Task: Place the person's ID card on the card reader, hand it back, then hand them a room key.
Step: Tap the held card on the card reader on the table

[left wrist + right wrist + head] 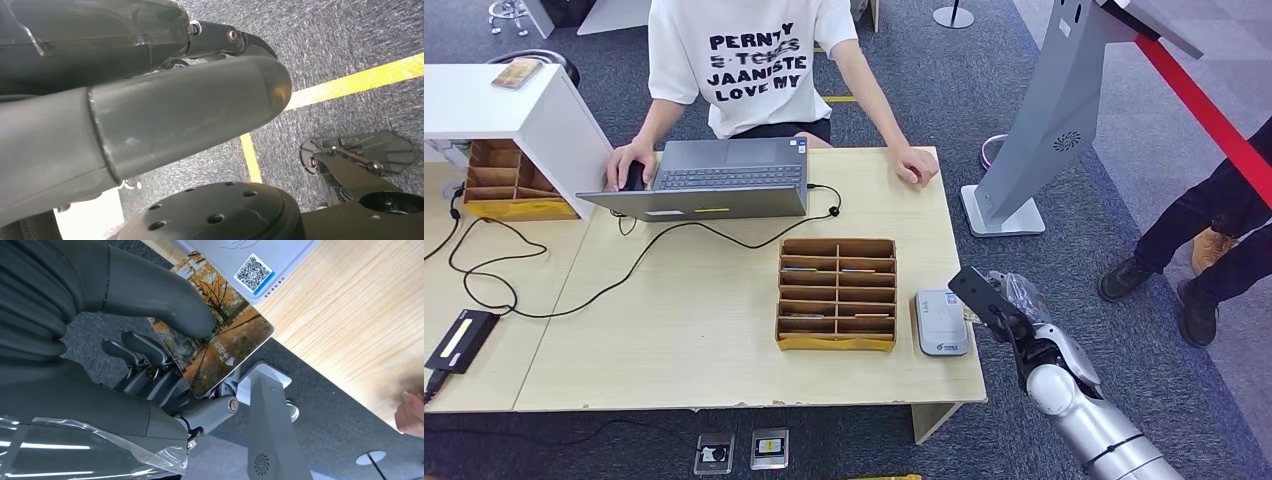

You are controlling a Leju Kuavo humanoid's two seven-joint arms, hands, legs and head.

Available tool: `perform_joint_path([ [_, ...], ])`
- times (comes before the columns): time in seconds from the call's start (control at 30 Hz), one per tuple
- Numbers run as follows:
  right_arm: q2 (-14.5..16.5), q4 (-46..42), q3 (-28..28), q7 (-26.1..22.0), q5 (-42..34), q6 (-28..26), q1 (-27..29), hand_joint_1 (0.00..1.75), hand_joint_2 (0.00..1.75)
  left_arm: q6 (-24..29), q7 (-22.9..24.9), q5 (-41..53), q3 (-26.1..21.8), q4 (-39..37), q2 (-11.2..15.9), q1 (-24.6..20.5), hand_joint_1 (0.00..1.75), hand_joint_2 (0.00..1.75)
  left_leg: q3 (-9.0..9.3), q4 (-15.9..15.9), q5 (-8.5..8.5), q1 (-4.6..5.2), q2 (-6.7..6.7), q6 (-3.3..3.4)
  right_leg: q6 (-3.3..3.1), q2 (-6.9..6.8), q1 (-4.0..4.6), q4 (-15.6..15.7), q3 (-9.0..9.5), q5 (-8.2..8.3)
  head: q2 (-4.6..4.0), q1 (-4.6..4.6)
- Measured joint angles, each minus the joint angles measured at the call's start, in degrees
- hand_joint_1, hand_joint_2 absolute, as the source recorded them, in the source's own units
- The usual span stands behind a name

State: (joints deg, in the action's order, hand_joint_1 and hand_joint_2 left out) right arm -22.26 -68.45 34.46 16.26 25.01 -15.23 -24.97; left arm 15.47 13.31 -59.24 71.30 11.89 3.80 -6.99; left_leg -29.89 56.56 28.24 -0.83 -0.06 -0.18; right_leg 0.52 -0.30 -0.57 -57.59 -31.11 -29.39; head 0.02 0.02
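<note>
My right hand (1007,312) hovers just off the table's right edge, beside the grey-white card reader (941,322). In the right wrist view the thumb (160,295) and the dark fingers (150,370) pinch a card (222,342) printed with autumn trees. The card is held in the air beside the reader (250,260), apart from it. My left hand (190,115) hangs low over the carpet with nothing in it. The person in a white T-shirt (749,60) sits at the far side, one hand (916,165) resting on the table.
A cardboard slotted tray (836,293) with cards stands left of the reader. A laptop (714,180), cables and another cardboard box (506,180) lie further left. A grey kiosk stand (1044,130) and a second person's legs (1204,250) are to the right.
</note>
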Motion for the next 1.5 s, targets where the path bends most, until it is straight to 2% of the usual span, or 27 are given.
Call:
perform_joint_path([
  [0.27, 0.7, 1.5, 1.3, -0.9, -0.4, 0.1, -0.9, 1.75, 1.75, 0.0, 0.0, 0.0, 0.0, 0.0, 0.0, 0.0, 0.0, 0.0, -0.01, 0.0, 0.0, 0.0, -0.01, 0.0, 0.0, -0.01, 0.0, 0.0, 0.0, 0.0, 0.0, 0.0],
  [0.9, 4.9, 6.1, 4.5, -3.8, -2.2, 1.7, -3.9, 1.75, 1.75, 0.3, 0.0, 0.0, 0.0, 0.0, 0.0, 0.0, 0.0, 0.0, -0.01, 0.0, 0.0, 0.0, -0.02, 0.0, 0.0, -0.01, 0.0, 0.0, 0.0, 0.0, 0.0, -0.01],
  [1.5, 6.0, 13.9, 6.2, -4.6, -3.6, 2.9, -6.0, 1.75, 1.75, 0.5, 0.0, 0.0, 0.0, 0.0, 0.0, 0.0, 0.0, 0.0, 0.02, 0.0, -0.01, 0.0, -0.02, 0.0, 0.0, 0.0, 0.0, 0.0, 0.01, 0.0, 0.0, -0.01],
])
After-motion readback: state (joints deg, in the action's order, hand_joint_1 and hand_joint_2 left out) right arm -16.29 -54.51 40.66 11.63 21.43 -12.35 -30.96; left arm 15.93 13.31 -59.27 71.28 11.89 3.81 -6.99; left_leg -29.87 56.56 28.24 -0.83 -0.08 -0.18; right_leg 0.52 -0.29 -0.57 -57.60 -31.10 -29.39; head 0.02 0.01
